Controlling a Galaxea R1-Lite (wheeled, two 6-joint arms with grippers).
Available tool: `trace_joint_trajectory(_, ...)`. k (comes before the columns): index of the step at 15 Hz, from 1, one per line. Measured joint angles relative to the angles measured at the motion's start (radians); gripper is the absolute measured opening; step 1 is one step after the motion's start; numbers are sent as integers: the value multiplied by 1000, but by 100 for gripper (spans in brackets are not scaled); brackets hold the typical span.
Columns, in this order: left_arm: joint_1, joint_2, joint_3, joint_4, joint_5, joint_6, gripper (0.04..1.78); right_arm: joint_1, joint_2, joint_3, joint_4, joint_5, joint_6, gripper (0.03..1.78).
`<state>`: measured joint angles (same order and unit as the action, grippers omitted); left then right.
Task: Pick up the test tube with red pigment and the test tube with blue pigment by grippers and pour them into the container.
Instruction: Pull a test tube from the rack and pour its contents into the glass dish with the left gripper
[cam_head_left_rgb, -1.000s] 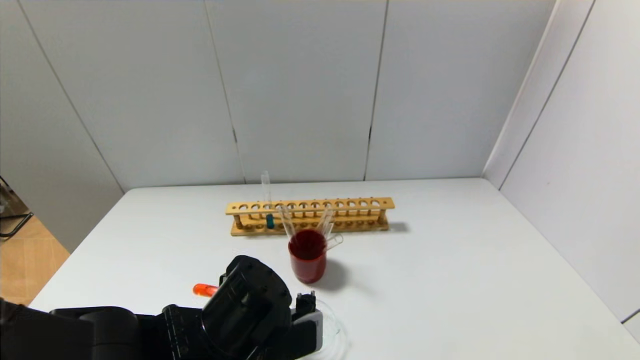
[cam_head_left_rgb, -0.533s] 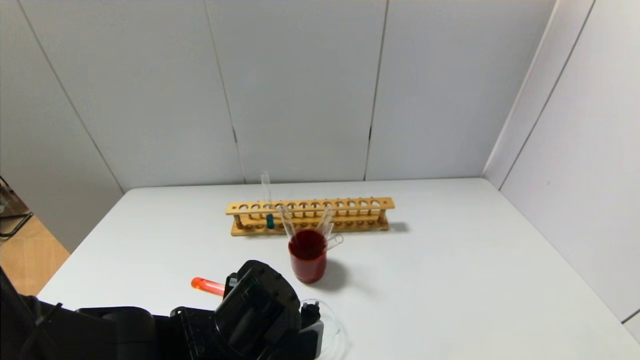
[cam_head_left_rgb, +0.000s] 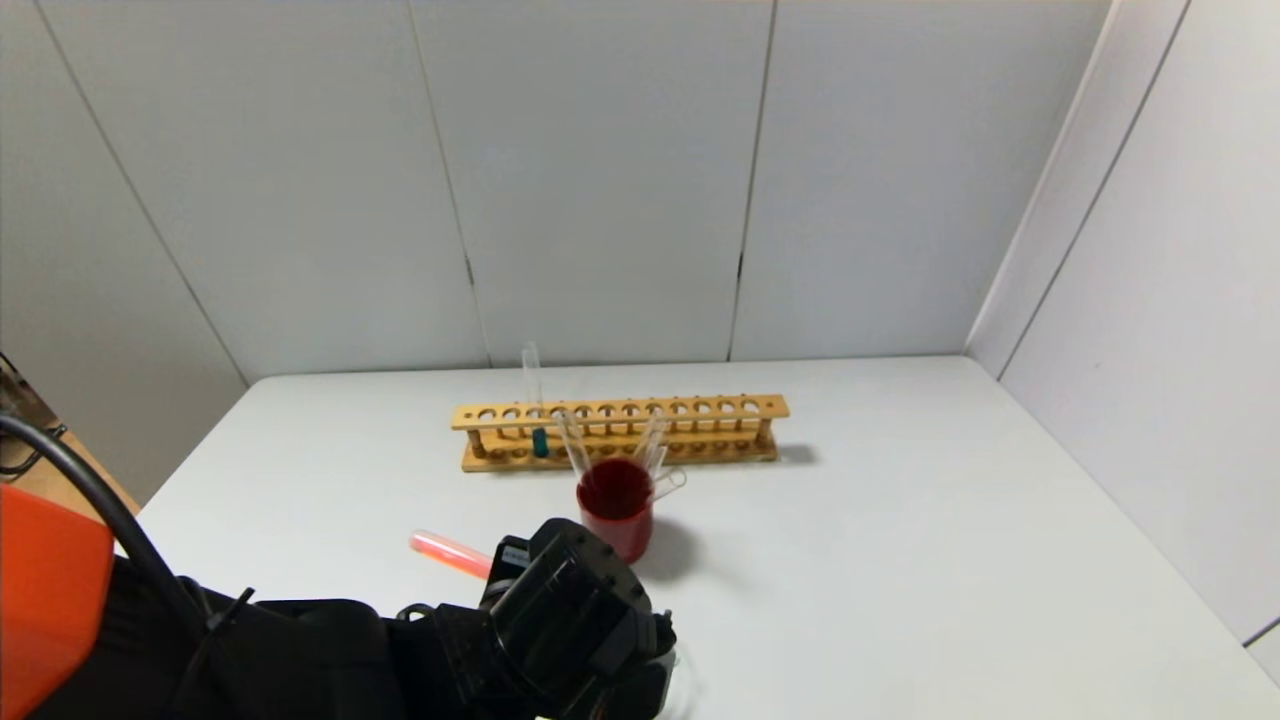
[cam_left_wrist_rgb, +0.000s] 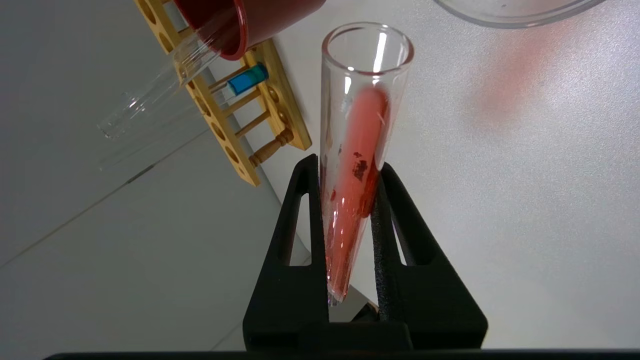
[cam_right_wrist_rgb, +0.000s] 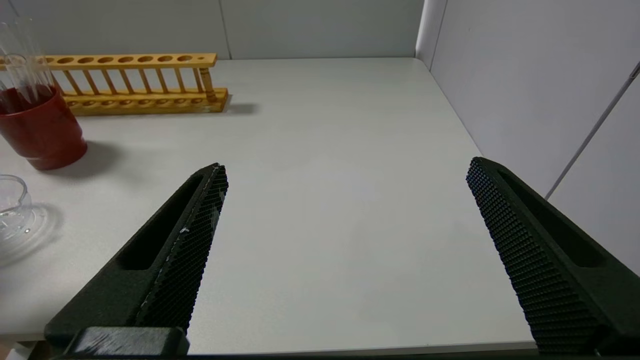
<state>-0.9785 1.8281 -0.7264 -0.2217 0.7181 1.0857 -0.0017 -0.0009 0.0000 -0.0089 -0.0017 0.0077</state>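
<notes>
My left gripper (cam_left_wrist_rgb: 347, 165) is shut on the test tube with red pigment (cam_left_wrist_rgb: 355, 150), low over the table's front. The tube lies tilted, and the orange-red liquid has spread along it toward its open mouth. In the head view its round end (cam_head_left_rgb: 450, 553) sticks out left of my left wrist (cam_head_left_rgb: 570, 620). The container (cam_right_wrist_rgb: 10, 200), a low clear glass cup, stands just beyond the tube's mouth; its rim (cam_left_wrist_rgb: 515, 10) is apart from the tube. The test tube with blue pigment (cam_head_left_rgb: 540, 440) stands upright in the wooden rack (cam_head_left_rgb: 620, 410). My right gripper (cam_right_wrist_rgb: 348, 170) hangs open over bare table.
A dark red cup (cam_head_left_rgb: 615, 510) stands in front of the rack with clear tubes (cam_head_left_rgb: 572, 445) leaning in it, close behind my left wrist. White walls close off the back and right of the table.
My left arm has moved right and a little toward the red cup, now covering most of the container in the head view. The red tube has tipped flatter and its liquid has spread along it.
</notes>
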Motion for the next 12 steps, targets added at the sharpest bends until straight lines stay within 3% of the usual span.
trace_joint_trajectory(12,0,60,-10,-1,25,6,31,0,0,0,0,0,0,174)
